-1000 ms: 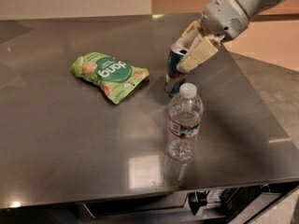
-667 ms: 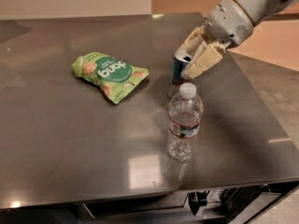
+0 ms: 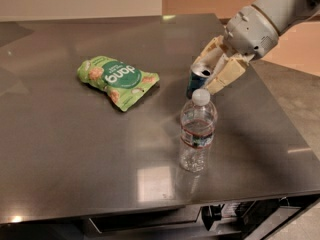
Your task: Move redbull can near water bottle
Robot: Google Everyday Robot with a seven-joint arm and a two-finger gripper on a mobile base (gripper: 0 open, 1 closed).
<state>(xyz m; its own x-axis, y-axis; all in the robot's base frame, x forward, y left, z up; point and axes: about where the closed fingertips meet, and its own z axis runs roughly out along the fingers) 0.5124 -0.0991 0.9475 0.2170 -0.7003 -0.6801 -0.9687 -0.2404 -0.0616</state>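
Observation:
The redbull can (image 3: pixel 194 86), blue and silver with a silver top, is held in my gripper just above the grey metal table (image 3: pixel 70 149), just behind the water bottle (image 3: pixel 198 130). The bottle is clear, with a white cap and a dark red-and-white label band, and stands upright near the table's front. The two are close together. My gripper (image 3: pixel 208 77) reaches in from the upper right. Its cream fingers (image 3: pixel 226 75) are closed around the can's upper right side and clamp it.
A green snack bag (image 3: pixel 117 80) lies flat on the table left of the can. The table's right edge (image 3: pixel 280 109) and front edge (image 3: pixel 150 211) are near. Floor shows to the right, and dark hardware sits below the front edge.
The gripper has moved a little to the right with the can, which it holds behind the bottle. The bottle and bag have not moved.

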